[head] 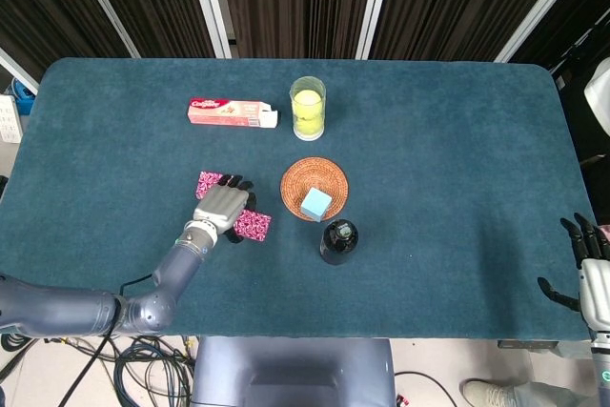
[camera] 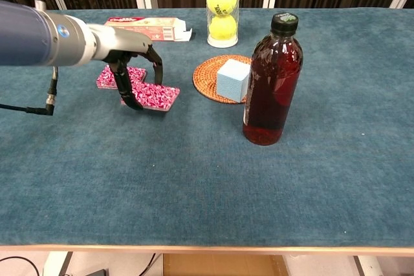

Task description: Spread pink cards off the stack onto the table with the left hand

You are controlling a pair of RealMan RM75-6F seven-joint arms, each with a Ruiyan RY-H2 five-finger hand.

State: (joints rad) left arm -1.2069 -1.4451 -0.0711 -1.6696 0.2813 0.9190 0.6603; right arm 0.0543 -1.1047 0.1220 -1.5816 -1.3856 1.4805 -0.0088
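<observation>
Head view, cards: two separate packs of pink cards (head: pixel 253 225) in a diagonal line, from the one left behind at upper left to the one in the left hand just left of the woven coaster (head: pixel 315 187).
Chest view, cards: one pack (camera: pixel 155 96) lying flat on the blue table (camera: pixel 207 179) behind the wrist, the other held just above the table.
Left hand: left hand (camera: pixel 134 72) arched over one pack, fingertips (camera: pixel 134 105) at its opposite edges; grasping it between thumb and fingers.
Right hand: right hand (head: pixel 589 269) at the table's far right edge, fingers apart, holding nothing, well clear of the work.
Step in hand: carrying the upper pack away from the lower one to set it down, judged partway done, with the lower pack left behind.
Pressure: light and even advised, enough to keep the pack between thumb and fingers.
Direction: low, steady carry along the existing diagonal.
Hazards: coaster with blue block (head: pixel 315 203) and dark bottle (camera: pixel 272 82) near the leading edge; stopping short or steering toward the near table edge advised.
Elsewhere: toothpaste box (head: pixel 233 112) and ball tube (head: pixel 307 108) toward the back, well apart.
</observation>
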